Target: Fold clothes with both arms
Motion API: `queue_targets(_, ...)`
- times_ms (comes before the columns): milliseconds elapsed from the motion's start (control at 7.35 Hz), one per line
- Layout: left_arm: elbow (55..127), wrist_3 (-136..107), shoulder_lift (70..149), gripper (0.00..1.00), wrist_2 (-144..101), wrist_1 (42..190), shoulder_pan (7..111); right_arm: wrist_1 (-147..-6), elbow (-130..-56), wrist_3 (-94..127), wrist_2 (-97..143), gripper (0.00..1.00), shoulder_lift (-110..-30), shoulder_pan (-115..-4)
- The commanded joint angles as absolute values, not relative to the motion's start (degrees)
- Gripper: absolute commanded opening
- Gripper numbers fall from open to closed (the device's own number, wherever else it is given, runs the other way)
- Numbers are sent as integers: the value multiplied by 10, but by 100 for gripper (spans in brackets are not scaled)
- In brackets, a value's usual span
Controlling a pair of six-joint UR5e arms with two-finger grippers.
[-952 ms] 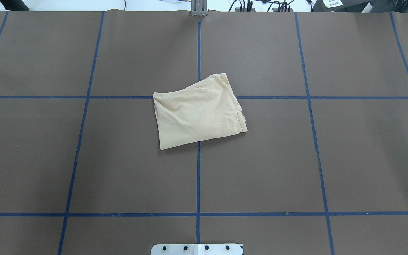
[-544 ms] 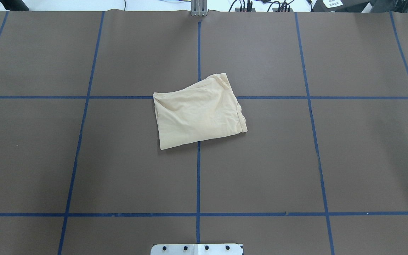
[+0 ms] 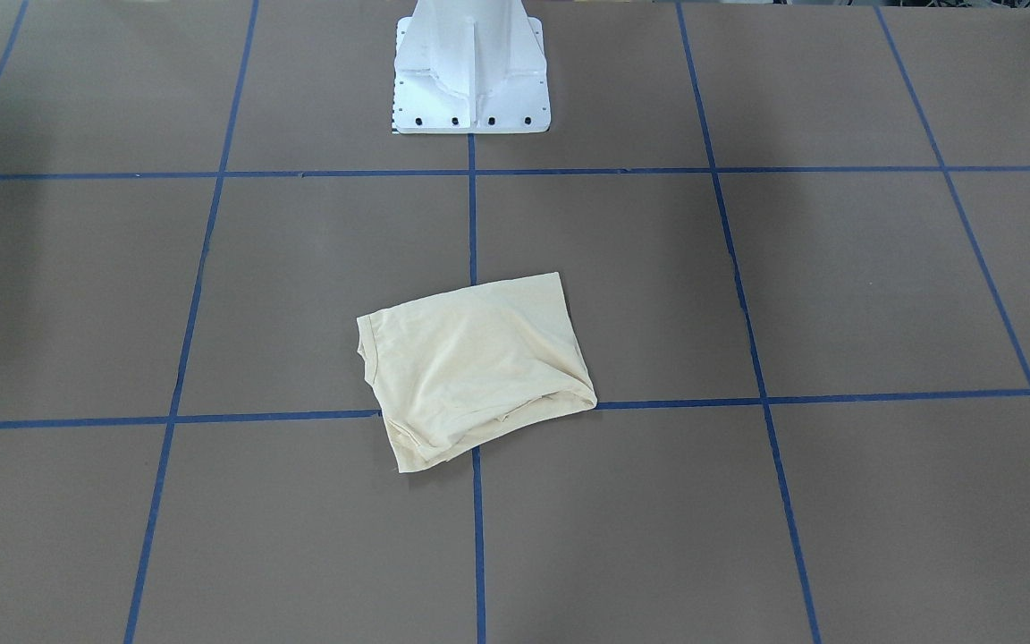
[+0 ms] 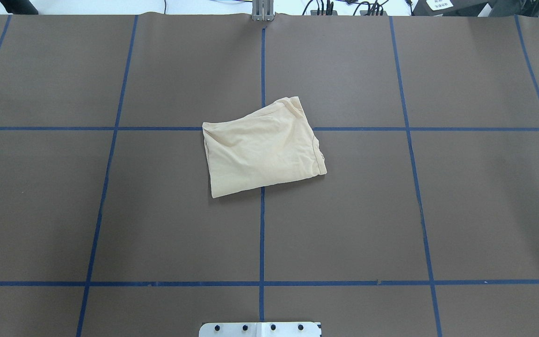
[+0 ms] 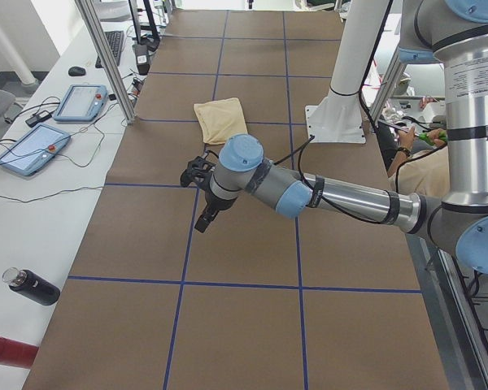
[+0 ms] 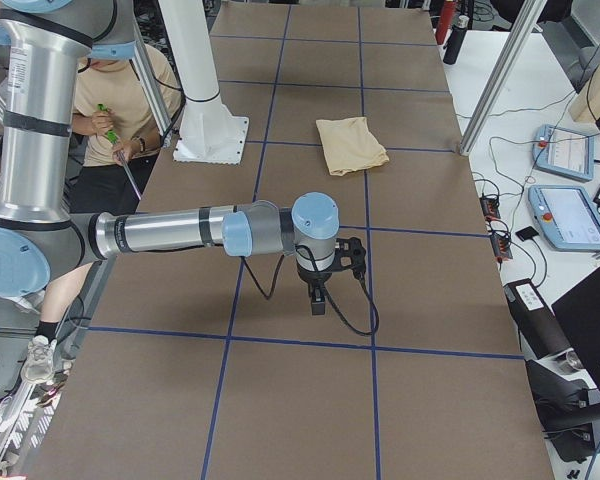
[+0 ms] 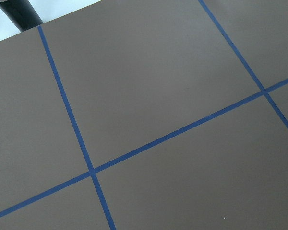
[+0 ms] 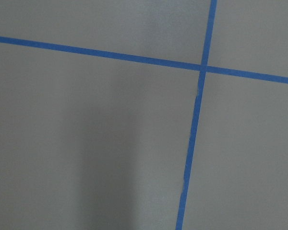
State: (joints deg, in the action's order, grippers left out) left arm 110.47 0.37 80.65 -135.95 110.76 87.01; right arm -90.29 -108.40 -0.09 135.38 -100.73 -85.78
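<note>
Both my tools are just hanging out right now. My left tool [image 5: 201, 227] points down over bare tabletop [image 4: 110, 210], nothing in it or near it. My right tool [image 6: 318, 308] is doing the same at the other end. I only catch them from the side cameras, so I honestly can't tell if the fingers are apart or together. The wrist cams show mostly brown cover and blue tape lines [image 4: 262, 234], which fits: each one is looking straight down at empty grid.

From either tool, in its side view, the T-shirt [image 4: 262, 150] sits up around 12 o'clock, well apart from both. In the overhead view it's dead centre on the tabletop, right over a tape crossing. It's a compact folded packet, skewed a bit, with the top edge rising toward 2 o'clock. A hemmed edge runs down its 3 o'clock side, and no print shows on top.

My guess is the folding is pretty much done, and I'm holding the arms out wide so they don't shade or snag the packet. It's slightly rumpled on top, so one more smoothing pass wouldn't hurt.

The white pedestal [image 3: 470, 89] is at 6 o'clock in the overhead view, and a person [image 6: 115, 100] is seated behind it.
</note>
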Motion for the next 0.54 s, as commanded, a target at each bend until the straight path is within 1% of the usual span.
queue_targets(0,1106,4,808,100,-1361,1108,870,-901,-1092,-1,1353,100,-1008,-858)
queue_targets(408,1108,4,808,100,-1364,1108,870,-901,-1096,-1,1353,100,-1009,-858)
